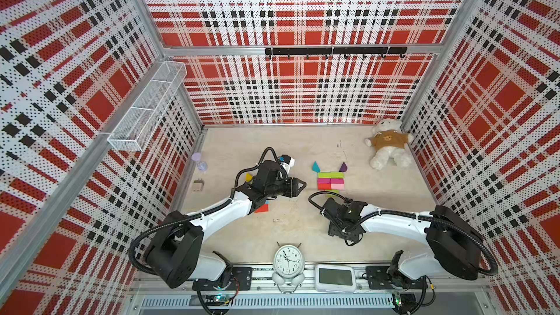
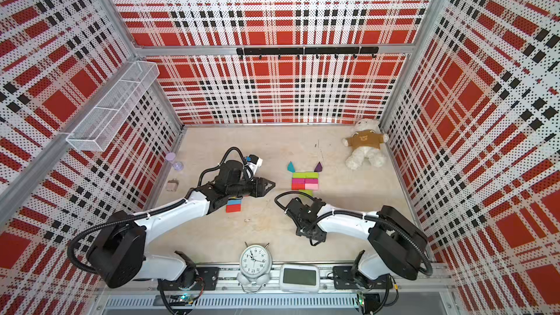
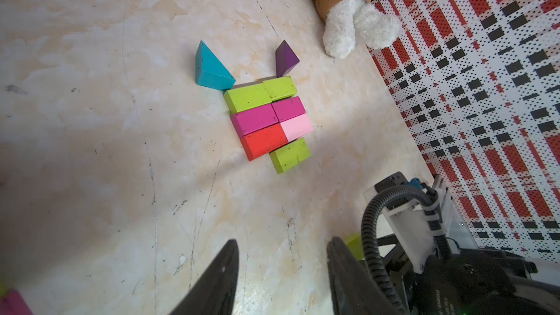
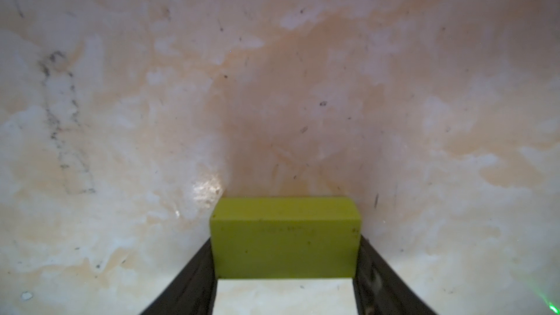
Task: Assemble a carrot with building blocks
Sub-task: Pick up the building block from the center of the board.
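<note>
The building blocks laid flat mid-table form rows: two lime (image 1: pixel 332 175), two magenta (image 1: pixel 330 180), a red (image 1: pixel 323 186) beside a pink (image 1: pixel 337 186), and a lime one (image 3: pixel 291 155) below. A teal wedge (image 1: pixel 316 166) and a purple wedge (image 1: pixel 343 167) stand above the rows. My right gripper (image 4: pixel 286 239) is open around another lime block (image 4: pixel 285 237) just above the table, near the rows; its wrist (image 1: pixel 345 213) hides it from above. To the left of the rows my left gripper (image 3: pixel 283 245) hangs open and empty.
Loose blocks lie by the left arm: a yellow wedge (image 1: pixel 248 177) and a red and a blue piece (image 2: pixel 234 205). A teddy bear (image 1: pixel 388 146) sits back right. A tan plug (image 1: pixel 198 186) lies at the left wall. An alarm clock (image 1: pixel 287 260) and a digital clock (image 1: pixel 335 278) stand in front.
</note>
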Controlling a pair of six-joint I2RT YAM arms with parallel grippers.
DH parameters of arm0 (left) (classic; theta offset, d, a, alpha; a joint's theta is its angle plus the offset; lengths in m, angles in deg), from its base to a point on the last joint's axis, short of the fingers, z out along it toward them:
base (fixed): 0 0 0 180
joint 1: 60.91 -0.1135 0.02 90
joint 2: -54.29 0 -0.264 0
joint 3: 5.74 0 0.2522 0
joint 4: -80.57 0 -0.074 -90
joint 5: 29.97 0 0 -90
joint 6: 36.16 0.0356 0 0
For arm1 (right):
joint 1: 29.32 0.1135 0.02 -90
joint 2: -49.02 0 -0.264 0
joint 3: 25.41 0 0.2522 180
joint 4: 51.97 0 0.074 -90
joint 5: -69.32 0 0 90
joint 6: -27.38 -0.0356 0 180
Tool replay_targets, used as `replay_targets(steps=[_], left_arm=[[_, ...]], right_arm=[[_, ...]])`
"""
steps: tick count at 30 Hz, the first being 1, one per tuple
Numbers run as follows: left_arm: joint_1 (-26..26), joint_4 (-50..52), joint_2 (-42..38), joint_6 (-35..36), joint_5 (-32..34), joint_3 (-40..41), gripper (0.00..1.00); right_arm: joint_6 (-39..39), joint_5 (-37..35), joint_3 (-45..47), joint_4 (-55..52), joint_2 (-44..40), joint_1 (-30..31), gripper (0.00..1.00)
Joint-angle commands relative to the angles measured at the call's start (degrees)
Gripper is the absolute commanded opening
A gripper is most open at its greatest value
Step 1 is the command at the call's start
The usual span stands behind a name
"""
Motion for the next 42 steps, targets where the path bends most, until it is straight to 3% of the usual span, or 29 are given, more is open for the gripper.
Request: replay_targets(steps=[1,8,21,42], left_arm=[[0.0,-2.1,0.4,-0.6,-0.2,0.7,0.51],[0.0,-2.4,0.4,-0.8,-0.1,0.9,0.51],[0.0,-2.4,0.4,-0.8,-0.3,1.0,0.51],[-1.3,-1.2,3.2,0.7,-1.2,-1.6,0.51]], right_arm=[[0.9,-0.3,0.4,0.6,-0.4,-0.6,0.71],[1.8,-0.3,0.3,0.1,-0.5,-1.2,0.71],[2.6,-0.4,-0.2,-0.1,-0.9,-1.7,0.61],[10.3,-0.3,-2.8,0.2,-0.9,-4.6,0.62]])
